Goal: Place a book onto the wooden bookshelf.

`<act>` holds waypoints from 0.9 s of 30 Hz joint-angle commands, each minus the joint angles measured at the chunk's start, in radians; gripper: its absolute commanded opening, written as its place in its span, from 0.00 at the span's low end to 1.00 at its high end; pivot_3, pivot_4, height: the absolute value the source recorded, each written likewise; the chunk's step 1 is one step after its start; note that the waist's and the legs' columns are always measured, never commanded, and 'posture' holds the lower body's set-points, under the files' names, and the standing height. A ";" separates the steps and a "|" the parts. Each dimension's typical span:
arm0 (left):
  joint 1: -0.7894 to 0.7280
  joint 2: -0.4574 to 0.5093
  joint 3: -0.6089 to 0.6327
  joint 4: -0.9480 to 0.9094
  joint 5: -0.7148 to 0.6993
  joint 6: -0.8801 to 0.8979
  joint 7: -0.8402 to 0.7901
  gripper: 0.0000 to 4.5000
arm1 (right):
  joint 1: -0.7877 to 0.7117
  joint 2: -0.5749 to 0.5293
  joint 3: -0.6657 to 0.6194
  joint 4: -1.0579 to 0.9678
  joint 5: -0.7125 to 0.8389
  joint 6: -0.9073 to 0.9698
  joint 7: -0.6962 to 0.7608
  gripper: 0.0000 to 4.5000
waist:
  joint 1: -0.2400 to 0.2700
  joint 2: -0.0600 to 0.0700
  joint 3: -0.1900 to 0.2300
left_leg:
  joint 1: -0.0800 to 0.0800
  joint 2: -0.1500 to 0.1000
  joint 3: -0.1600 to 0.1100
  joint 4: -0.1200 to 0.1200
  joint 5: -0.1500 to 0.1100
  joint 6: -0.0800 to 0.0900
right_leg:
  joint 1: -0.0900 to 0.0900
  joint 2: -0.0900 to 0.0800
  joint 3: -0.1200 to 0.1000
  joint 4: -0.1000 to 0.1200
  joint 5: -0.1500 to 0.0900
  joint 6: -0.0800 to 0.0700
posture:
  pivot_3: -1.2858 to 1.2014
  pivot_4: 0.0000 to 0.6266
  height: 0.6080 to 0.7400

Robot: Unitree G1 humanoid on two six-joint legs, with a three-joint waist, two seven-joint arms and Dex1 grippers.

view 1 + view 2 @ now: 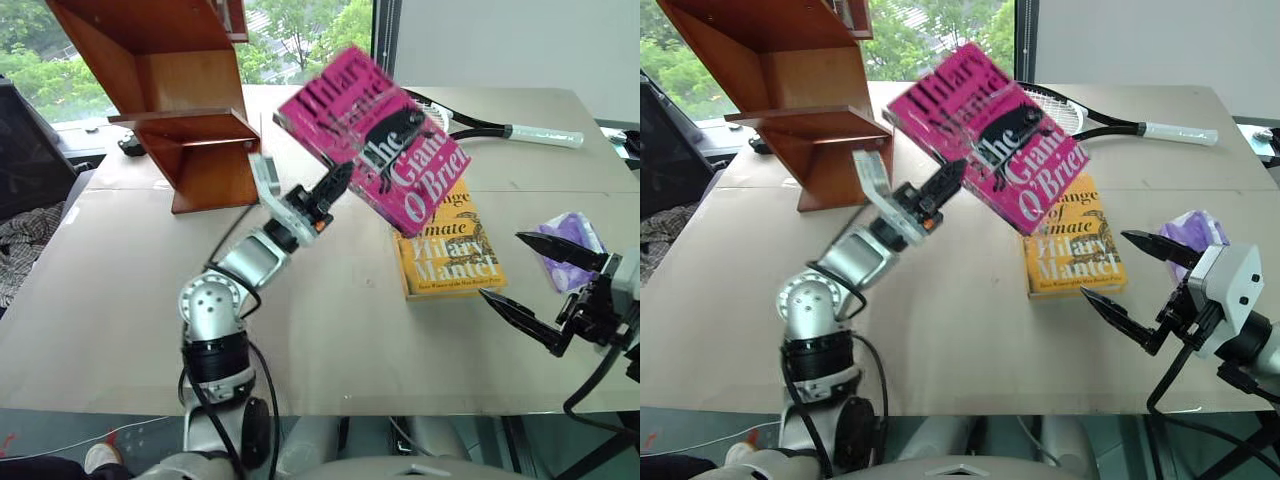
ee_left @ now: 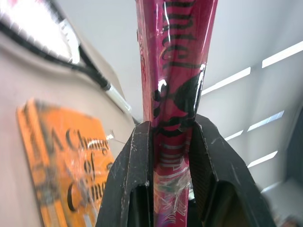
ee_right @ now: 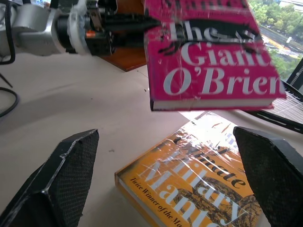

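Left eye view: glossy pink book (image 1: 375, 135).

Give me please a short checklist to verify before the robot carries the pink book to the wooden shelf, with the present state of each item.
1. Left gripper shut on the book: ok, both fingers clamp its edge.
2. Book lifted free of the table: ok, it hangs in the air above the yellow-orange paperback.
3. Grip secure for the carry: cannot tell; only one edge is pinched and the wrap is glossy.
4. Wooden bookshelf ledge free to receive it: ok, the flat ledge looks bare.
5. Right gripper out of the path: ok, open and apart, on the far side from the shelf.
6. Tennis racket clear of the path: ok, behind the book.
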State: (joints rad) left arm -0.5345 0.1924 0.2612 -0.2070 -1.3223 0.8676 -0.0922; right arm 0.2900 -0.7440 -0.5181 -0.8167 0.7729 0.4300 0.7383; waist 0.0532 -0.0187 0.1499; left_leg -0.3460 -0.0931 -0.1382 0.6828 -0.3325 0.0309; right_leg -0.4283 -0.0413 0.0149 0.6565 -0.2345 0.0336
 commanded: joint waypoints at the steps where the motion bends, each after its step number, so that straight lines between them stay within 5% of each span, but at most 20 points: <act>1: -0.055 0.149 -0.063 -0.114 0.144 -0.036 -0.161 0.10 | -0.035 0.002 0.008 0.002 0.011 -0.026 0.003 1.00 | -0.003 0.000 0.000 | 0.000 0.000 0.000 0.000 0.000 0.000 | 0.000 0.000 0.000 0.000 0.000 0.000 | 0.52 0.24 1.00; 6: -0.103 0.424 -0.162 -0.177 0.516 -0.241 -0.377 0.10 | -0.089 0.003 0.022 0.024 0.031 -0.029 0.003 1.00 | -0.016 0.002 0.002 | 0.001 0.000 0.001 -0.004 0.000 0.000 | -0.001 0.000 0.001 0.000 0.000 0.000 | 0.52 0.24 1.00; 16: -0.277 0.764 -0.253 0.002 1.154 -0.818 -0.619 0.10 | -0.220 -0.043 -0.040 0.102 0.087 -0.038 0.022 1.00 | -0.016 0.000 0.006 | -0.001 0.001 0.000 -0.010 0.000 0.000 | -0.003 0.000 0.000 -0.008 0.001 -0.001 | 0.52 0.24 1.00; 21: -0.415 0.876 -0.308 0.146 1.280 -0.913 -0.766 0.10 | -0.326 -0.072 -0.023 0.206 0.067 -0.063 0.060 1.00 | -0.019 0.001 0.007 | -0.001 0.001 0.000 -0.014 0.000 0.001 | -0.003 0.000 -0.001 -0.012 0.001 -0.002 | 0.52 0.24 1.00; 27: -0.523 0.980 -0.336 0.253 1.358 -0.805 -0.924 0.10 | -0.380 -0.074 -0.005 0.259 0.032 -0.099 0.099 1.00 | -0.029 0.001 0.007 | -0.004 0.001 -0.001 -0.013 0.000 0.001 | -0.005 0.000 -0.003 -0.012 0.001 -0.002 | 0.52 0.24 1.00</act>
State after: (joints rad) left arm -0.9905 1.1293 -0.1086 0.0347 0.0130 0.0362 -0.9867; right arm -0.0698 -0.8088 -0.5085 -0.5518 0.8055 0.3628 0.8247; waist 0.0242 -0.0177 0.1573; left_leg -0.3503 -0.0923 -0.1401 0.6700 -0.3324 0.0318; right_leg -0.4333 -0.0409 0.0115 0.6446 -0.2335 0.0321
